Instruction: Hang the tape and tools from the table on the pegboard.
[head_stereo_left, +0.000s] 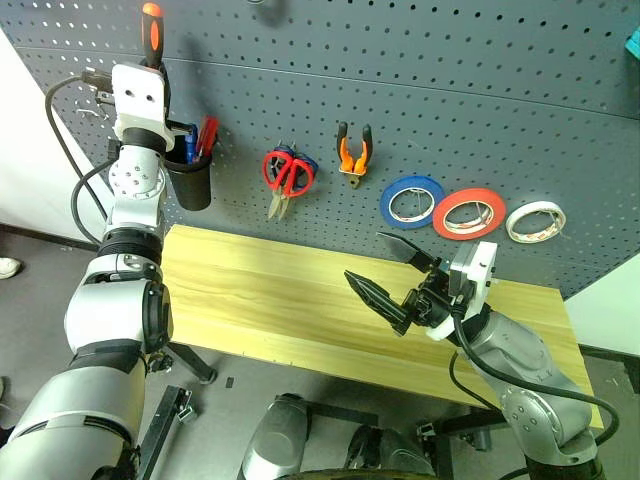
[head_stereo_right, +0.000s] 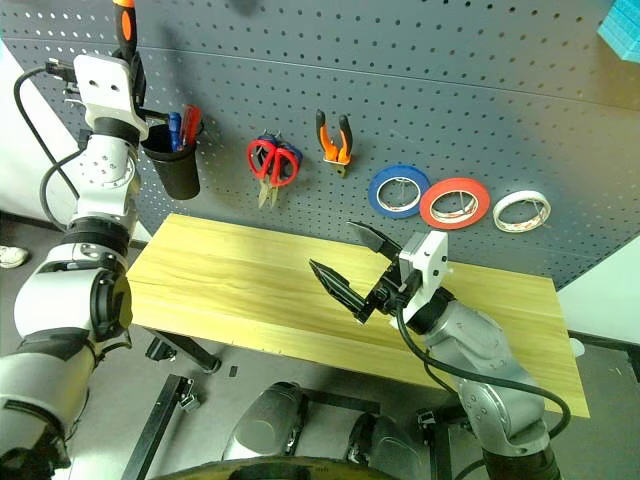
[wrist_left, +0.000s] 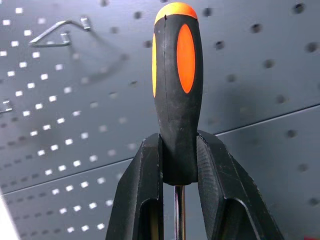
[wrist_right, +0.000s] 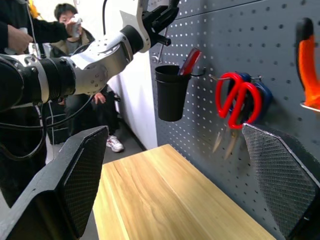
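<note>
My left gripper (wrist_left: 179, 150) is shut on the black-and-orange handle of the slim screwdriver (wrist_left: 177, 85). It holds the screwdriver (head_stereo_left: 151, 30) upright, close to the dark grey pegboard (head_stereo_left: 450, 90) and above a black cup (head_stereo_left: 189, 178). The red-handle scissors (head_stereo_left: 288, 172), the orange-and-black pliers (head_stereo_left: 353, 152) and the blue tape (head_stereo_left: 411, 200) hang on the pegboard's hooks. My right gripper (head_stereo_left: 364, 255) stands open with nothing in it, over the light wood table (head_stereo_left: 250, 290).
The black cup holds a blue and a red screwdriver (head_stereo_left: 205, 138). A red roll (head_stereo_left: 468, 213) and a white roll (head_stereo_left: 535, 221) hang to the right of the blue tape. A bare metal hook (wrist_left: 60, 32) sticks out near the screwdriver. A person (wrist_right: 65, 20) stands behind my left arm.
</note>
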